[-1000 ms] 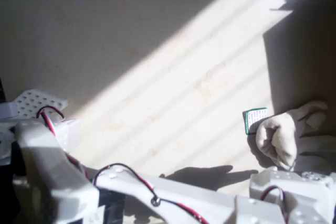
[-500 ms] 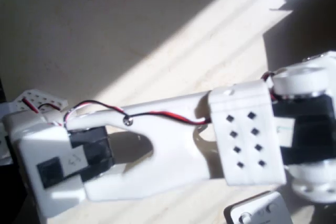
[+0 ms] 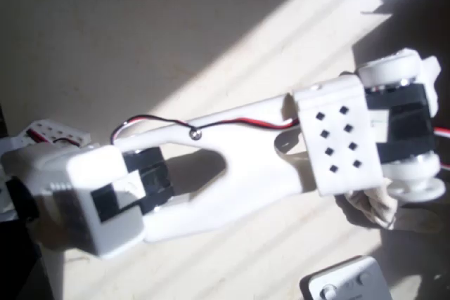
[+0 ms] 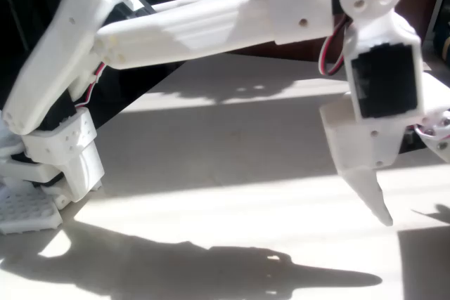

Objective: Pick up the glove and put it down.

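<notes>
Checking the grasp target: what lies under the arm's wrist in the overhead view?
A bit of the soft beige fabric glove peeks out below the wrist; the rest is covered.

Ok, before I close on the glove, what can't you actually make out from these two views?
- Glove: overhead view, mostly covered by the arm's wrist; just a beige edge peeks out below it.
- Gripper: fixed view shows one pointed finger; the other side is cut off at the right edge, so open or shut is unclear.
- White device: overhead view, cut off by the bottom edge.
- Contact between gripper and glove: cannot tell in either view.
</notes>
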Robot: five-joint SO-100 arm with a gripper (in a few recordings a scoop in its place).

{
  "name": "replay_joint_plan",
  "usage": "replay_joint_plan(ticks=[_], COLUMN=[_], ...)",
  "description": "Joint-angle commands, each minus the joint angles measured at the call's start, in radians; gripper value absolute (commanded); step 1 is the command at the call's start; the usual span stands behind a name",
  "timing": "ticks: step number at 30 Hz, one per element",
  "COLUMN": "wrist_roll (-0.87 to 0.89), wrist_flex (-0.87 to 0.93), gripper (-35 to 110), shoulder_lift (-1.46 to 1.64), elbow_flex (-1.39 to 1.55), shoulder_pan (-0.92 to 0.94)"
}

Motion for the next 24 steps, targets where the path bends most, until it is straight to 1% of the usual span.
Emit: replay_joint_plan(ticks=[1,7,9,24], wrist_roll=[0.002,-0.005,-0.005,0.008], wrist_flex=[-0.008,-0.009,-0.009,0.005], gripper=[26,4,-1,0], shoulder_lift=[0.008,0.008,0.008,0.017], elbow_flex=[-0.029,-0.031,-0.031,-0.02], shoulder_pan=[-0.017,-0.006,-0.006,-0.005])
